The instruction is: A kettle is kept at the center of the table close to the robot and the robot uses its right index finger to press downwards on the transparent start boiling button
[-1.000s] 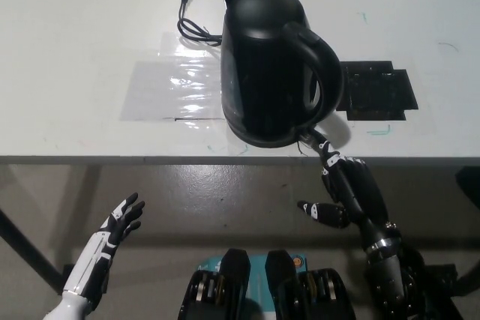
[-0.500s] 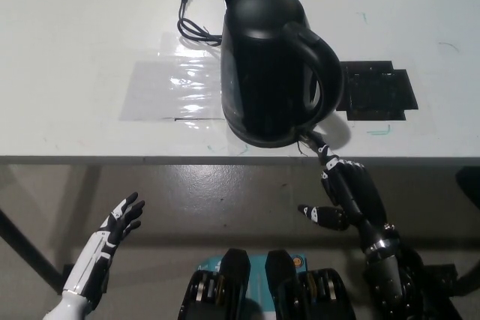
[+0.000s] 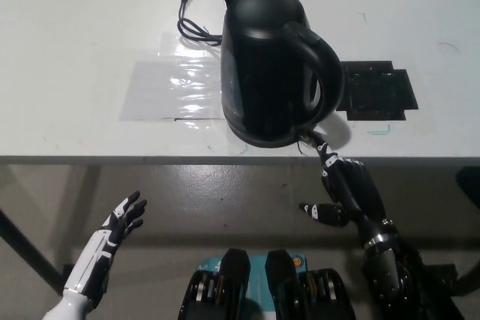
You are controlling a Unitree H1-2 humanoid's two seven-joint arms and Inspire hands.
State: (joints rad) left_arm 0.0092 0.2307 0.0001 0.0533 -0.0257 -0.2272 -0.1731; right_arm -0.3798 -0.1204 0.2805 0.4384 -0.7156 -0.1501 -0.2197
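A black electric kettle (image 3: 274, 65) stands upright at the table's near edge, its handle turned to the right. The transparent start button (image 3: 309, 139) is a small tab at the base of the handle. My black right hand (image 3: 346, 191) reaches up from below the table edge with one finger extended, its tip at the button; the other fingers are curled and the thumb sticks out to the left. Whether the tip presses the button cannot be told. My white left hand (image 3: 120, 224) rests open at the lower left, below the table.
The kettle's black cord and plug (image 3: 192, 24) lie behind it on the white table (image 3: 90, 35). A clear plastic sheet (image 3: 171, 88) lies left of the kettle. A black flat mat (image 3: 379, 91) lies to the right of the handle.
The right hand's extended finger stays at the button, with only slight shifts of the hand. The kettle and left hand have not moved.
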